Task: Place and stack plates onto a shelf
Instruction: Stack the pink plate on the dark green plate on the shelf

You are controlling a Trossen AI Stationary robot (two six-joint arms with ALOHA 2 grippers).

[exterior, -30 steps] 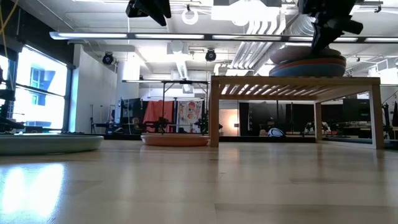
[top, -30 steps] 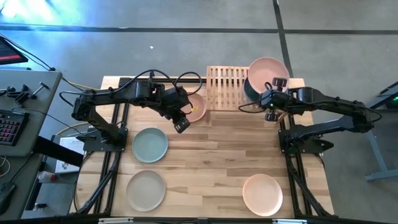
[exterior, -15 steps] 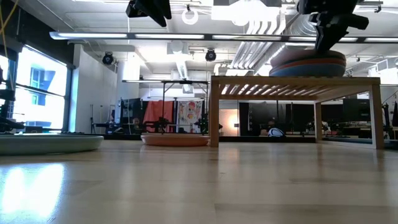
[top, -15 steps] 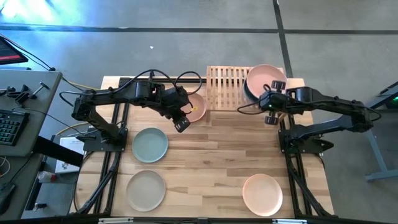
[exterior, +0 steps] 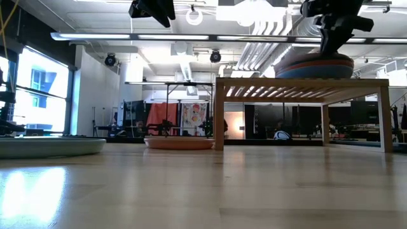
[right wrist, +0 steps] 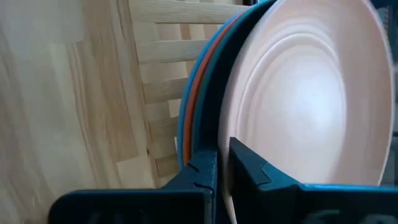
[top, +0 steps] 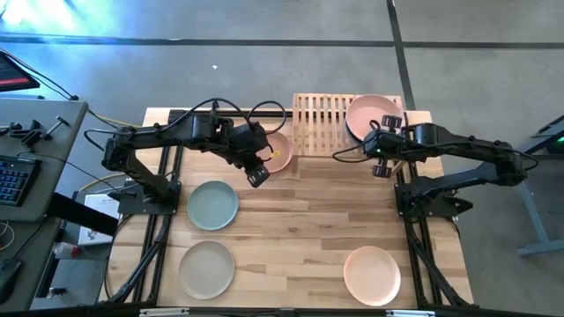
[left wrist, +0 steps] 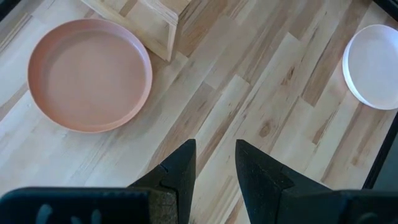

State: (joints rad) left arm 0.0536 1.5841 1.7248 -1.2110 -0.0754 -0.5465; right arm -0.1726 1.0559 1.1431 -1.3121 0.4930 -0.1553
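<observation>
A stack of plates (top: 372,114) sits on the right half of the bamboo shelf (top: 319,123). In the right wrist view it shows blue, red-orange and dark teal rims (right wrist: 208,87) under a pink plate (right wrist: 305,93). My right gripper (top: 385,134) is shut on the pink plate. My left gripper (top: 257,174) hovers open above the table beside a peach plate (left wrist: 90,73) that lies flat near the shelf's left leg. Flat on the table are a sage green plate (top: 212,204), a beige plate (top: 207,269) and a pale cream-pink plate (top: 371,275). My right gripper pinches the pink plate's rim (right wrist: 231,124) on the side toward the table's right and near edges, one finger (right wrist: 249,167) on the inside and one (right wrist: 205,171) outside under the rim. It comes steeply down from the right. The plate lies about level on the stack (exterior: 315,63).
The shelf's left half (top: 310,121) shows bare slats. Open tabletop (top: 308,220) lies between the plates. Both arms' bases stand at the table's left and right sides. A desk with a keyboard (top: 13,180) is off to the left.
My right gripper has moved a little toward the near edge, still shut on the pink plate. The plate has gone from tilted and offset toward the far right to lower, about level and centred over the stack.
</observation>
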